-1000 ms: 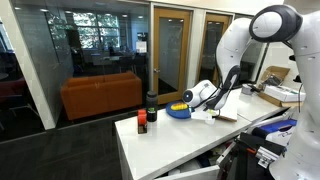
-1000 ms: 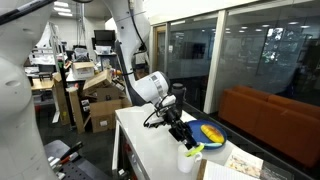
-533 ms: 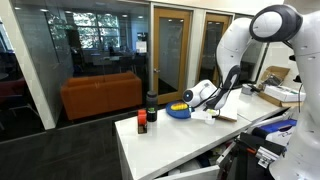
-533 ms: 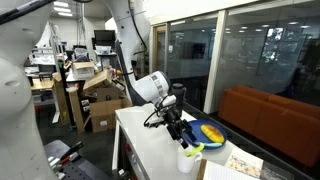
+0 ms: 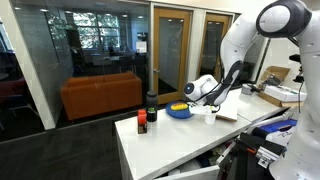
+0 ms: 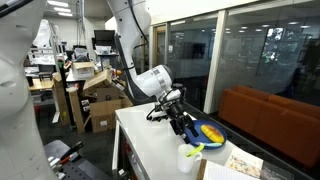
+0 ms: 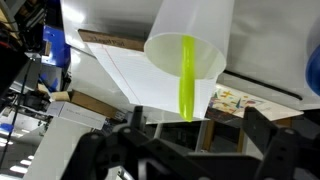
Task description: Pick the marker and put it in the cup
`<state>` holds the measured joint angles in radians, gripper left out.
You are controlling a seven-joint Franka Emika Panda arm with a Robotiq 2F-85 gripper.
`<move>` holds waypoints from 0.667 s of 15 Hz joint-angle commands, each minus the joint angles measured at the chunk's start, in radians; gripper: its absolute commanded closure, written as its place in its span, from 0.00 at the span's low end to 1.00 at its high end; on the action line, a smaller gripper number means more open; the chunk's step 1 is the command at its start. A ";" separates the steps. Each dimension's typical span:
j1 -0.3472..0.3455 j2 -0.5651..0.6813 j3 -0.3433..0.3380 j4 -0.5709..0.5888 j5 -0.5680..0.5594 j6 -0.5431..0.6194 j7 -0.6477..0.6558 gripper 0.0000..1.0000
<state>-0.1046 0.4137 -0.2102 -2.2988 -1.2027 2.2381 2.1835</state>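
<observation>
The white cup [image 7: 190,50] fills the wrist view, and the yellow-green marker [image 7: 187,78] stands in it, leaning on the rim. My gripper [image 7: 198,128] is open just above the marker's tip, its dark fingers [image 7: 135,118] spread wide to either side and touching nothing. In both exterior views the gripper [image 5: 189,93] [image 6: 181,119] hovers over the table, slightly above and beside the cup [image 5: 210,116] [image 6: 190,159]. The marker [image 6: 194,148] pokes out of the cup's top.
A flat blue dish [image 5: 180,112] [image 6: 210,133] lies next to the cup. A dark cylindrical container [image 5: 152,101] and a small red-orange bottle [image 5: 142,123] stand near the table's far corner. A colourful printed sheet [image 7: 238,101] [image 6: 238,167] lies by the cup.
The jaws have opened and let go of the marker, which now rests in the cup. The gripper has lifted a little away from the cup.
</observation>
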 commanded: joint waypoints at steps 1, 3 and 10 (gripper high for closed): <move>-0.041 -0.053 0.027 -0.019 0.080 0.013 -0.097 0.00; -0.048 -0.077 0.032 -0.024 0.138 0.032 -0.192 0.00; -0.045 -0.165 0.058 -0.050 0.353 0.103 -0.555 0.00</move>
<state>-0.1169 0.2989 -0.1731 -2.3139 -0.9317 2.2742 1.7963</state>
